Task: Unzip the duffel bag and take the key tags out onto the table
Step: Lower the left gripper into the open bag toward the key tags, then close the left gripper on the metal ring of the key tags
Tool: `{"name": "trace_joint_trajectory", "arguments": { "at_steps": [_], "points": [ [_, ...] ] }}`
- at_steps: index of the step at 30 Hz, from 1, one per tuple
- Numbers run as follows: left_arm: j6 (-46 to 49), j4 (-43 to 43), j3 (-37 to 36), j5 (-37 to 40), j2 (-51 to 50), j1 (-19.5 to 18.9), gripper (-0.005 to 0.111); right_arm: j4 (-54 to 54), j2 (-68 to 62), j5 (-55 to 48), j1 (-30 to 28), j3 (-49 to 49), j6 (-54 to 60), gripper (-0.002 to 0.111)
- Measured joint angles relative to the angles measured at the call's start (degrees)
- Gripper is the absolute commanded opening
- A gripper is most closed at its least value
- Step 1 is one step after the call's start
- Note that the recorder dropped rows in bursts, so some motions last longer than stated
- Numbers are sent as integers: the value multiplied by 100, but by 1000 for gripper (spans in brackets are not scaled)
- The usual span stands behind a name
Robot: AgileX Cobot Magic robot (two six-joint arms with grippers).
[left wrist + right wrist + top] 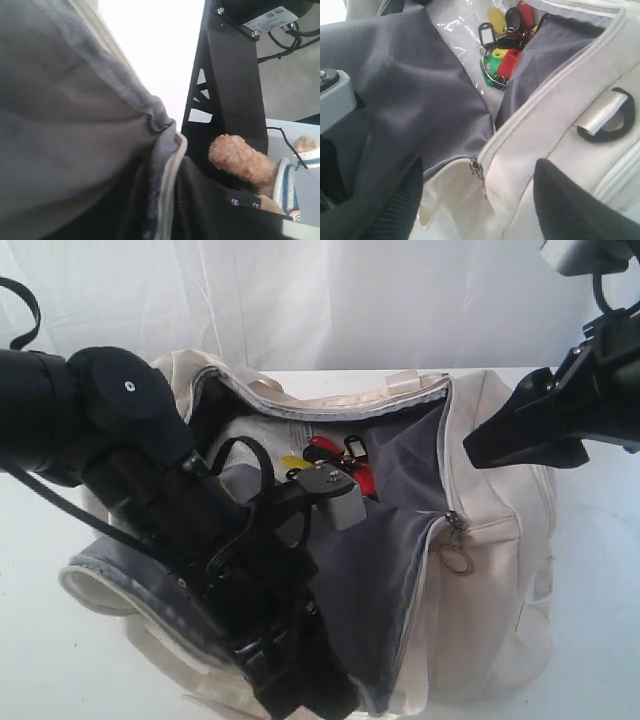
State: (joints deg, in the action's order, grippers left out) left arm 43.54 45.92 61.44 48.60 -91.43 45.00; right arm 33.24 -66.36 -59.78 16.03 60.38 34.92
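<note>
The key tags (335,455) lay inside the unzipped duffel bag (500,600), on its floor between the parted grey lining. In the exterior view they sat at about nine o'clock from the right gripper (480,448), with the loose bunch spread roughly along the nine-to-three line. That gripper hovered over the bag's three-o'clock end above the zipper pull (457,558), fingers spread wide and empty, and pointed toward the opening. By that lie it looked the nearer tool with the clearer way in. The left arm (200,510) was folded across the bag's nine-o'clock half, wrist low against the turned-out lining (75,125). Whether the left gripper pinched that fabric could not be told. Nothing yet lay on the table (40,660).
</note>
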Motion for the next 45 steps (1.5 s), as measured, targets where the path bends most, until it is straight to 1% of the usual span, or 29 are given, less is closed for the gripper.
{"name": "trace_joint_trajectory", "arguments": {
  "at_steps": [1,2,3,4,7,9,12,13,15,17,20,22,24,25,27,28,29,31,32,33,38,42,43,45],
  "points": [
    [0,30,-33,11,0,0,69,12,0,0,0,0,0,60],
    [0,109,-39,50,0,0,78,12,0,0,0,0,0,60],
    [0,224,-39,111,0,0,81,12,0,0,0,0,0,60],
    [0,365,-39,183,0,0,80,12,0,0,0,0,0,60],
    [0,753,127,625,0,0,68,12,0,-8,0,0,0,60],
    [0,932,303,907,36,13,57,12,0,-8,0,0,0,60],
    [0,932,631,1192,189,13,42,12,0,-12,0,0,0,59],
    [-20,826,726,1205,280,13,35,12,0,-23,0,0,0,58],
    [-224,301,869,1133,505,13,25,12,0,-23,0,0,0,57],
    [-626,-476,938,891,716,16,16,12,0,-23,0,0,0,56],
    [-1590,-1937,964,176,928,16,5,12,0,-23,0,0,0,56],
    [-2210,-2841,964,-525,942,16,1,12,0,-23,0,0,0,56],
    [-2596,-3325,992,-1179,880,-23,1,12,0,-23,0,0,-14,56],
    [-2744,-3443,1076,-1383,797,-81,1,12,0,-23,0,0,-29,56],
    [-2938,-3539,1334,-1519,531,-200,1,12,0,-23,0,0,-39,52],
    [-2996,-3550,1529,-1502,356,-276,1,12,0,-23,0,0,-42,48],
    [-3026,-3567,1701,-1454,203,-356,1,12,0,-23,0,0,-77,40],
    [-3061,-3594,2175,-1313,-207,-488,1,-45,0,-23,0,0,-152,21],
    [-3071,-3605,2415,-1243,-413,-539,1,-116,0,-23,0,0,-200,9],
    [-3076,-3630,2650,-1192,-573,-573,1,-211,0,-23,0,0,-249,0],
    [-3075,-3778,3624,-1083,-1443,-654,1,-998,208,77,0,0,-792,0],
    [-3101,-4059,4148,-959,-1962,-665,2,-1982,738,280,0,0,-1531,0],
    [-3101,-4106,4223,-935,-2095,-678,5,-2149,896,363,0,-27,-1682,0],
    [-3101,-4165,4290,-908,-2326,-718,16,-2321,1170,565,0,-153,-1852,0]
  ]
}}
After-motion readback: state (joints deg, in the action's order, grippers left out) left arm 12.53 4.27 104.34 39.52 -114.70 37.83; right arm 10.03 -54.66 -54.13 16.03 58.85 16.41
